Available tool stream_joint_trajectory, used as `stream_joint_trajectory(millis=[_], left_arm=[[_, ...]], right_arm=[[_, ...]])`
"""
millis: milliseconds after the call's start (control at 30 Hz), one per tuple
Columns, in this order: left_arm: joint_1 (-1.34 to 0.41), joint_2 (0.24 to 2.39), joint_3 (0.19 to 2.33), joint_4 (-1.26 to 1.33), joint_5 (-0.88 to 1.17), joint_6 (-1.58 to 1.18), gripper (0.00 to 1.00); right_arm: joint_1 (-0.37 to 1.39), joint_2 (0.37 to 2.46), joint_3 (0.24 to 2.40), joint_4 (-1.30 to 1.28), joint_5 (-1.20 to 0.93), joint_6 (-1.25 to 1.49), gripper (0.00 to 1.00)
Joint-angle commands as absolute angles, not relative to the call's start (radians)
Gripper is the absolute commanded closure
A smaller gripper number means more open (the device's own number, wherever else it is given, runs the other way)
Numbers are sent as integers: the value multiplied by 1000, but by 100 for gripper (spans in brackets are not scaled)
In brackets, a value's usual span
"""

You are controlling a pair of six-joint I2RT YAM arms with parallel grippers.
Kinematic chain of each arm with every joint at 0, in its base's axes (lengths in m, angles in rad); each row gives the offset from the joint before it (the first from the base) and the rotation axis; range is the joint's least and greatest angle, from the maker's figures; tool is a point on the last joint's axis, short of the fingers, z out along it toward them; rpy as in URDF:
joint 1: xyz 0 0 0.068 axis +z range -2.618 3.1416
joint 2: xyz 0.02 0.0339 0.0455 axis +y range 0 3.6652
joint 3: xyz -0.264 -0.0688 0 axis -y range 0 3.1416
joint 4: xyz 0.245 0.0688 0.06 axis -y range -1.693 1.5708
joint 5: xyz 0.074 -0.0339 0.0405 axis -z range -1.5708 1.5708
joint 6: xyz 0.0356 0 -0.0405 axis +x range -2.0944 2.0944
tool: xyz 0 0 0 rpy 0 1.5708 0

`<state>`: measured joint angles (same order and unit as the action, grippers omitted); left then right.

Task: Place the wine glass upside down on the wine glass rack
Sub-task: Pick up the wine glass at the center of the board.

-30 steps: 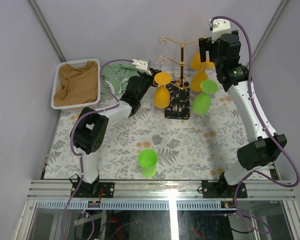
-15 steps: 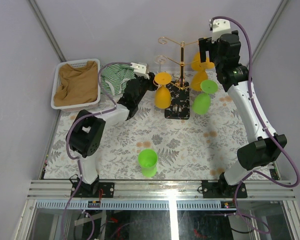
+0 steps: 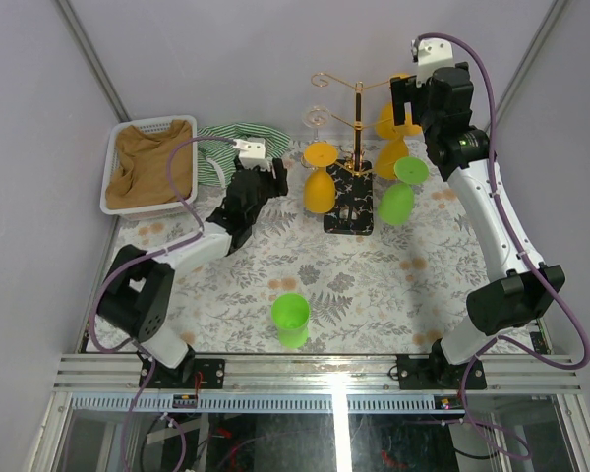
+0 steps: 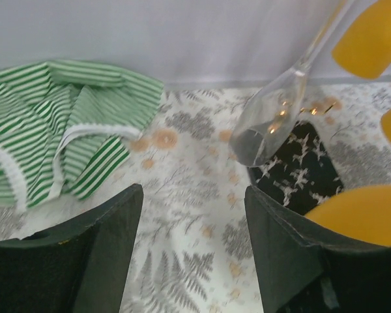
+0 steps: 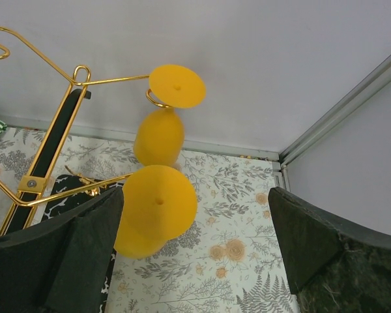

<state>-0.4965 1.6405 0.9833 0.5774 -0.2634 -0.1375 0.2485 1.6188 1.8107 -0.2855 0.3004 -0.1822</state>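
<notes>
The wine glass rack [image 3: 357,126] is a gold wire stand on a black patterned base [image 3: 348,208]. An orange wine glass [image 3: 318,179] hangs upside down from its left hook. My left gripper [image 3: 272,177] is open and empty, a short way left of that glass. In the left wrist view the left gripper [image 4: 194,248] shows only tablecloth between its jaws, with the orange glass [image 4: 360,215] at lower right. My right gripper [image 3: 405,110] is open, high by the rack's right side. In the right wrist view the right gripper [image 5: 195,254] has two hanging yellow glasses [image 5: 158,203] in the left part of its gap.
A clear glass [image 4: 268,124] hangs upside down on the rack's left, and a green glass [image 3: 399,195] on its right. Another green glass [image 3: 291,320] rests on the near table. A white basket [image 3: 113,157] with brown cloth and a green striped cloth [image 3: 224,144] lie at back left.
My left gripper opened off the orange glass and drew back to the left. The glass stays hanging on the rack. The right arm has not moved.
</notes>
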Motion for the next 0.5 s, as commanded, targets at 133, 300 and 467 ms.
stream_joint_trajectory(millis=[133,300,467], left_arm=[[-492,1502,1164,-142,-391,-247,34],[-499,1422,1260,-460,-356,-297,9],[-511,1323,1289,-652,-266,-372,0]], right_arm=[[244,1598,1933,-382,292,-146,0],[244,1641,2039,-496,302,-129,0],[244,1657,2043,-504,304,-121,0]])
